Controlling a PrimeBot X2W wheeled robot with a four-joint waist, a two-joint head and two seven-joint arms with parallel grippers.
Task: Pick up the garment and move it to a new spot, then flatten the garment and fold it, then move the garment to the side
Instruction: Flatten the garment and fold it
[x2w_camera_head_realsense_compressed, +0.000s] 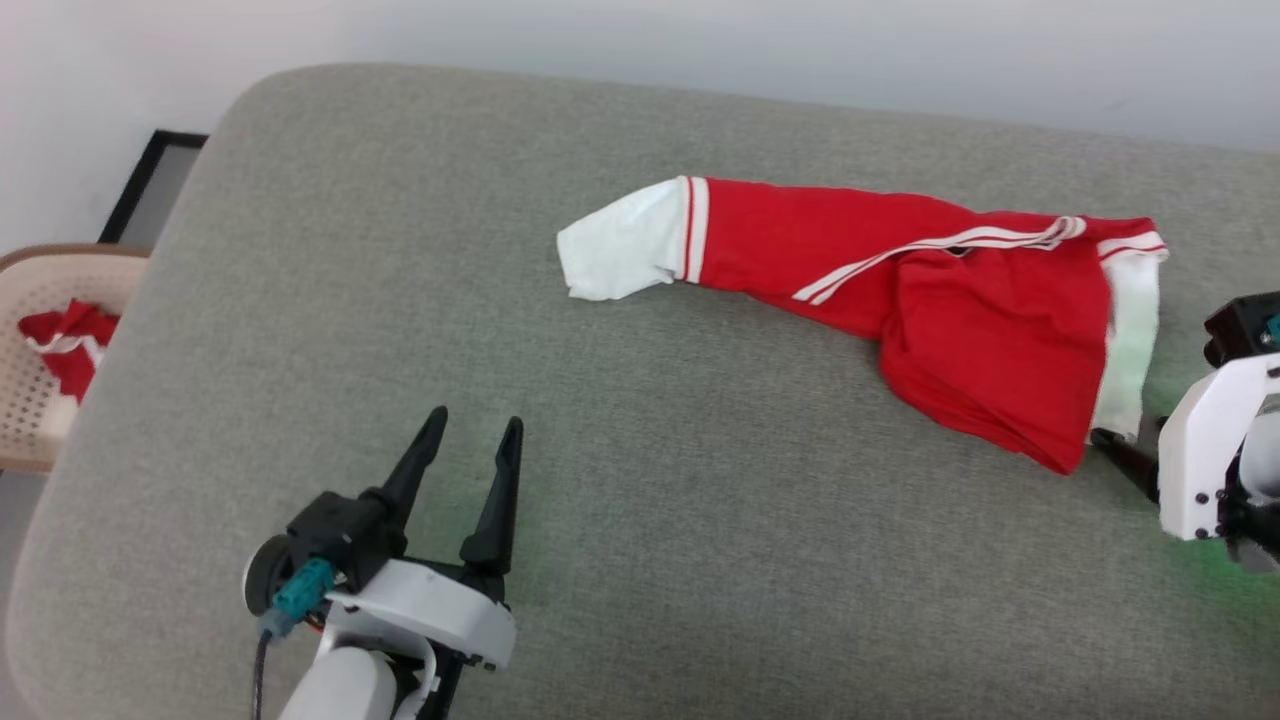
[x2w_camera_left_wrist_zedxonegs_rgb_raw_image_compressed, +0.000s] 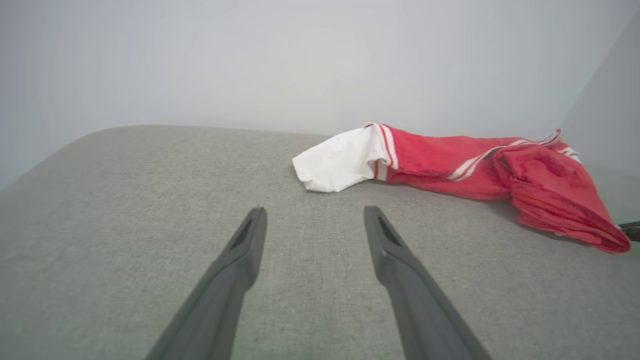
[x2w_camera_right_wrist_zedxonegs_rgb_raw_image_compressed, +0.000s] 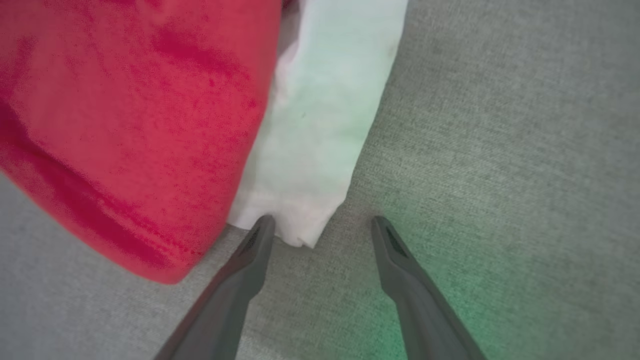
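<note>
On the grey cushion (x2w_camera_head_realsense_compressed: 400, 250) the red garment (x2w_camera_head_realsense_compressed: 980, 320) is lying long-ways, left to right. My right gripper (x2w_camera_right_wrist_zedxonegs_rgb_raw_image_compressed: 322, 227) is sitting wide open right at its white corner. My left gripper (x2w_camera_head_realsense_compressed: 475, 425), open too, is hanging far off.

The garment (x2w_camera_head_realsense_compressed: 960, 330), bright red with thin white stripes, lies crumpled and stretched long on the grey table (x2w_camera_head_realsense_compressed: 600, 480), toward 2 o'clock in the head view; one white sleeve end (x2w_camera_head_realsense_compressed: 620, 245) points to 9 o'clock; a second white sleeve end (x2w_camera_head_realsense_compressed: 1130, 340) lies along its 3 o'clock edge.
</note>
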